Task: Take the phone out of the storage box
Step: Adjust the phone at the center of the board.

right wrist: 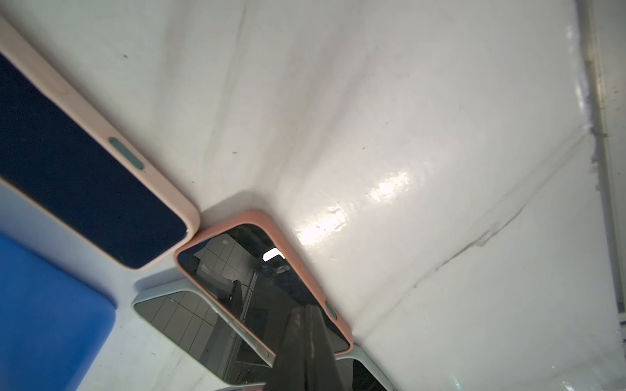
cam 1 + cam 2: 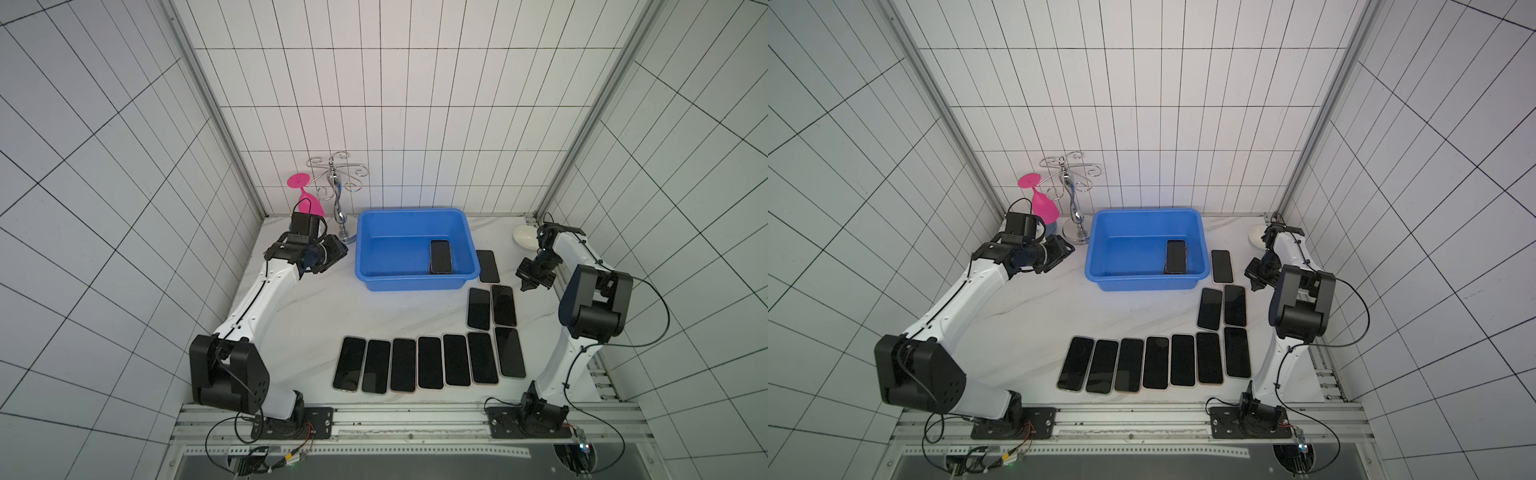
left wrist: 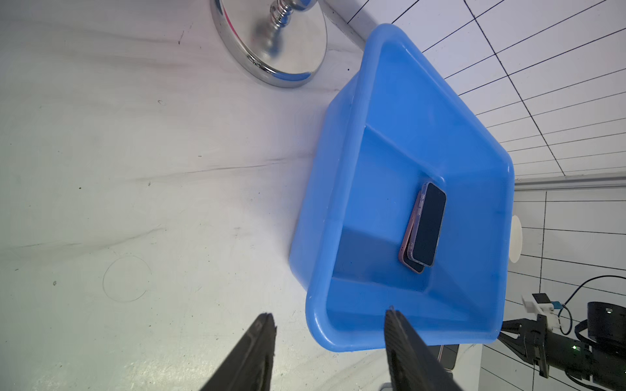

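The blue storage box (image 2: 390,257) (image 2: 1129,257) stands at the back middle of the table. A dark phone (image 2: 440,256) (image 2: 1176,256) lies face up on the box floor by its right wall. In the left wrist view this phone (image 3: 428,223) rests on a second, pink-edged one. My left gripper (image 2: 337,254) (image 3: 330,315) hovers just left of the box, open, with nothing between its fingers. My right gripper (image 2: 530,286) (image 1: 306,313) is shut and empty, right of the box, above phones lying on the table.
Several phones (image 2: 415,363) lie in a row near the front edge, more (image 2: 490,307) at the right, one (image 2: 487,266) beside the box. A chrome stand (image 2: 338,195), a pink glass (image 2: 305,195) and a white bowl (image 2: 525,237) stand at the back.
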Controlling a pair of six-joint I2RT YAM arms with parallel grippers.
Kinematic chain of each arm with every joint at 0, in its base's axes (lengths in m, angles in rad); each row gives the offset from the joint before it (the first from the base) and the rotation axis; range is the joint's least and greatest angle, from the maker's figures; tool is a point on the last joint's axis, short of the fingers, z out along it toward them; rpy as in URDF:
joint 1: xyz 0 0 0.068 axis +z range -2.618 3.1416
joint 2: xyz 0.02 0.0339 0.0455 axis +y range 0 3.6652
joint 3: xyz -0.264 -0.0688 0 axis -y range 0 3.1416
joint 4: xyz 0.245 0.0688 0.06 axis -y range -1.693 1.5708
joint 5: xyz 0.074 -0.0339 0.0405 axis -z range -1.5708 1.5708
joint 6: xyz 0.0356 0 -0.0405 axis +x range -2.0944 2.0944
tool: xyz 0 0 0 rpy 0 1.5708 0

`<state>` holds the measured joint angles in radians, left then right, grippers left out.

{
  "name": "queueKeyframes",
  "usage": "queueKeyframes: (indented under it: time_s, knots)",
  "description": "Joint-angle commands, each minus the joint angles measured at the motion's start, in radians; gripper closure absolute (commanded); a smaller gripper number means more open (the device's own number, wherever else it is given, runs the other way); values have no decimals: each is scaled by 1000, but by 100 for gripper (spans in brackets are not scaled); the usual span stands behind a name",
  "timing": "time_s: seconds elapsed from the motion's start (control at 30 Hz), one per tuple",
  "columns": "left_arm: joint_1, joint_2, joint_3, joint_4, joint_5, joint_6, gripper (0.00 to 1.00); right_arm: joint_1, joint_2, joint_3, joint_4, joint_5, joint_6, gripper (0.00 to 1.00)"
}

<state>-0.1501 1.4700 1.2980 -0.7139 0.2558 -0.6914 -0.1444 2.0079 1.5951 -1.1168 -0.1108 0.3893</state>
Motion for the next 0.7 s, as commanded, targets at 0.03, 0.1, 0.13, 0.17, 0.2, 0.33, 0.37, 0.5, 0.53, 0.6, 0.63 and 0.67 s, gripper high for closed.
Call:
queueKeyframes:
  time_s: [0.03, 0.1, 0.13, 0.17, 0.2, 0.33, 0.37, 0.5, 0.53, 0.6, 0.63, 0.67]
  knots:
    - [10, -19, -19, 14, 7, -2, 45, -15, 58, -36, 26, 81, -12, 100]
    - [9, -23, -25, 17, 11, -3, 45, -15, 85, -39, 45, 83, -11, 100]
    - [11, -27, -28, 18, 12, -3, 45, -15, 101, -33, 51, 86, -12, 100]
    - [11, -32, -29, 19, 13, -3, 45, -13, 120, -25, 57, 79, -13, 100]
    - [12, -38, -29, 20, 15, -3, 45, -11, 137, -14, 61, 62, -17, 100]
    - [12, -58, -32, 44, 31, -8, 45, 26, 183, 21, 58, 63, -34, 100]
    - [13, -61, -32, 55, 42, -14, 45, 37, 193, 26, 58, 60, -39, 100]
    - [12, -65, -42, 116, 64, -51, 45, 70, 195, 12, 73, 37, -47, 100]
    - [12, -65, -43, 128, 65, -60, 45, 79, 191, 7, 76, 36, -50, 100]
    - [12, -64, -43, 148, 69, -73, 45, 102, 187, -2, 77, 31, -64, 100]
    - [12, -63, -43, 154, 70, -75, 45, 111, 186, -5, 73, 37, -67, 100]
    - [12, -62, -43, 159, 70, -77, 45, 114, 181, -15, 74, 32, -66, 100]
